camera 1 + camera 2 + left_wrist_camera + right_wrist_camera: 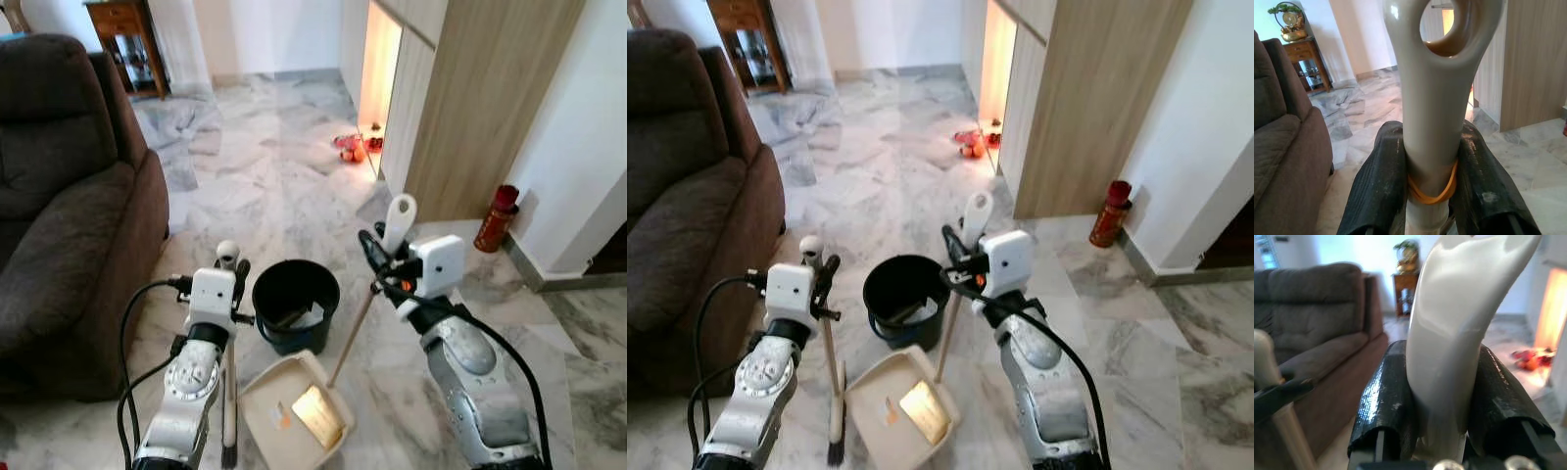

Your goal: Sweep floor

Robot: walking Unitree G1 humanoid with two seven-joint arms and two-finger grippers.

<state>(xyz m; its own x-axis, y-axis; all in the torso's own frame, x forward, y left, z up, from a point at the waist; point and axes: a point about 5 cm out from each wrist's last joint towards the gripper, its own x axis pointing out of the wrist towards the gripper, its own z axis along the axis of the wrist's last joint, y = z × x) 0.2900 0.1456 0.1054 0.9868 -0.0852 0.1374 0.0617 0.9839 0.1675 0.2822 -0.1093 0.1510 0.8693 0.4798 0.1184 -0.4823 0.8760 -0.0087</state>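
The left gripper (pixel 233 266) was clamped on the broom handle (pixel 1435 98) in the lower left of the frame, its bristles on the marble floor (pixel 265 166), while the right gripper (pixel 377 257) was closed around the dustpan handle (pixel 399 220) right of centre. The dustpan (pixel 284 406) lay at bottom centre, just in front of the black bucket (pixel 295 304). With debris in the pan and scraps in the bucket, sweeping seemed well underway, and emptying the pan probably remained.
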